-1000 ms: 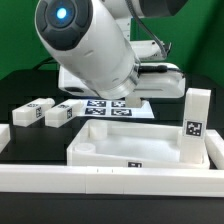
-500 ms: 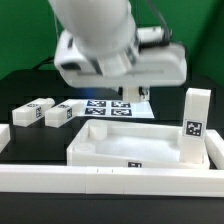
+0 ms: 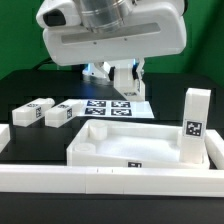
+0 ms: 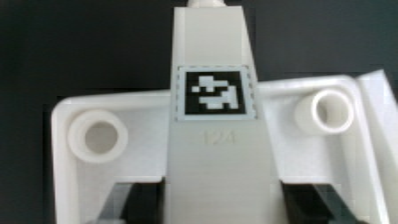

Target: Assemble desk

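Pincer [image 4: 217, 206] around tagged white leg [image 4: 215, 50]

Marker board [image 3: 112, 107] lies just behind the desk top [image 3: 100, 152]

The black counter [image 3: 22, 88] carries the desk top [image 3: 120, 150], a leg [image 3: 32, 111] and a second leg [image 3: 62, 114] side by side toward the exterior view's left, the marker board [image 3: 112, 107], and a white border rail [image 3: 100, 182].
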Available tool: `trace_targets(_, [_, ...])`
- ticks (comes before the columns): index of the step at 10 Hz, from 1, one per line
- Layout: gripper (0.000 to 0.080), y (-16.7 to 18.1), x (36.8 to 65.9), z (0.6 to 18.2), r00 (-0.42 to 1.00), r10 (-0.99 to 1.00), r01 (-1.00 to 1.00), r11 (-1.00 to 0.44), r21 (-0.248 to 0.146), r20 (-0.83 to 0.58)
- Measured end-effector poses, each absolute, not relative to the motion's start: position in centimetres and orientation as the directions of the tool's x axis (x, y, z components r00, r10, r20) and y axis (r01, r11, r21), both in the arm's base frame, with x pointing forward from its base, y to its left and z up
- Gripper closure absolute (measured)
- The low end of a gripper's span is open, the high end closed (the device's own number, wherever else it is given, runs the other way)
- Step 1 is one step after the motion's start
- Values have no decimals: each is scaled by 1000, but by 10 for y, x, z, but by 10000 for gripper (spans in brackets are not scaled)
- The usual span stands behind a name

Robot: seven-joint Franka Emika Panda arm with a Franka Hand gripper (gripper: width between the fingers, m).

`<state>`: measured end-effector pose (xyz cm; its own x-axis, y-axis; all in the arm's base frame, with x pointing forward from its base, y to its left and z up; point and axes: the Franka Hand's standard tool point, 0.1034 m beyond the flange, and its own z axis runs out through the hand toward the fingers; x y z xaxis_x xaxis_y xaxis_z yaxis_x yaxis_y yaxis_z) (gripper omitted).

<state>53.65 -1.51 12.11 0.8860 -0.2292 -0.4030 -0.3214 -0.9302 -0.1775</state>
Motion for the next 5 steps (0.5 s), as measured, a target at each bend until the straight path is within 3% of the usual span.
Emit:
trace_targets(2, [509,-19,547,122,933,-268,-312,-935,-169,-240])
trace_targets(5, [509,-29,572,156,968,-248,-250,-956,-153,-34])
